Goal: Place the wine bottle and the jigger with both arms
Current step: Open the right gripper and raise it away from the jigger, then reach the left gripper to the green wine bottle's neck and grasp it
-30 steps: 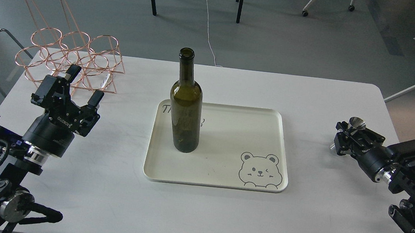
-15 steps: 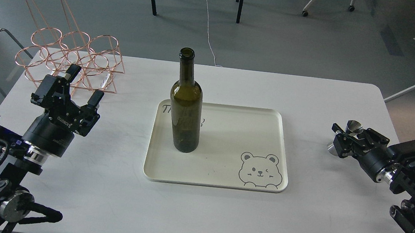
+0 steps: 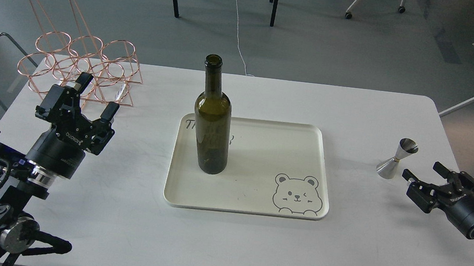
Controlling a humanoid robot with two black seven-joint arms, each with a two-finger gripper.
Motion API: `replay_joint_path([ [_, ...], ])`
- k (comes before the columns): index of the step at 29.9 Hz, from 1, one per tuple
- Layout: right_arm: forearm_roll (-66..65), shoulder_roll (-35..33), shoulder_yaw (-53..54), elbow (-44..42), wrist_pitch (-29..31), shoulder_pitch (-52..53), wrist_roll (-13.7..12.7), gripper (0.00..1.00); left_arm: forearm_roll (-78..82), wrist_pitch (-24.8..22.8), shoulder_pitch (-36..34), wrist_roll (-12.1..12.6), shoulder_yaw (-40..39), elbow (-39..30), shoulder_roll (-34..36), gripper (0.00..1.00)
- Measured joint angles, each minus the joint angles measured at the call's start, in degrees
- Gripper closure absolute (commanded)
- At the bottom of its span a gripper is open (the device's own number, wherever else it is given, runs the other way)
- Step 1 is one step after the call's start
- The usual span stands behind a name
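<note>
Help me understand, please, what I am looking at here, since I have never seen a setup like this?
This view comes from the robot's own head, looking down at a white table. The two black arms are its own. The left gripper is open and holds nothing; the right gripper is open too, just beside a small steel jigger standing on the table. A dark green wine bottle stands upright on a cream tray with a bear drawing. A copper wire rack sits at the far left corner. Nothing is held.
</note>
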Motion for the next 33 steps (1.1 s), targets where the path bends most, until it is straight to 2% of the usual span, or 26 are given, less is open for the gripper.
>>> replay_joint_path([
  [5,6.4,-7.2,0.1,13.3,0.0,-3.7,0.0,0.06,0.0,-0.1,0.0,0.0,0.0,0.0,0.3,0.02],
  [10,25.0,-12.9,-0.3,31.1,0.0,-4.0,0.0,0.06,0.1,-0.2,-0.1,0.0,0.0,-1.5,2.3,0.02],
  [14,41.9,-13.6,0.0,38.0,0.7,1.3,0.0,0.06,1.2,-0.2,-0.4,0.0,0.3,-4.3,5.4,0.02],
  [18,59.1,-11.3,0.0,38.9,6.0,7.2,0.0,0.04,7.3,0.1,-0.7,0.0,0.3,-8.3,9.0,0.02],
  [24,80.4,-4.1,-0.4,37.4,16.1,10.9,0.0,0.02,25.6,0.2,-4.0,0.0,0.6,-13.9,13.6,0.02],
  [29,85.1,0.3,-1.8,33.5,17.8,8.8,0.0,0.02,43.9,0.2,-11.5,0.0,2.9,-15.7,16.9,0.02],
  [33,85.2,1.4,-2.4,32.7,17.9,6.8,0.0,0.02,56.9,0.4,-21.7,0.0,9.9,-15.0,18.3,0.02],
])
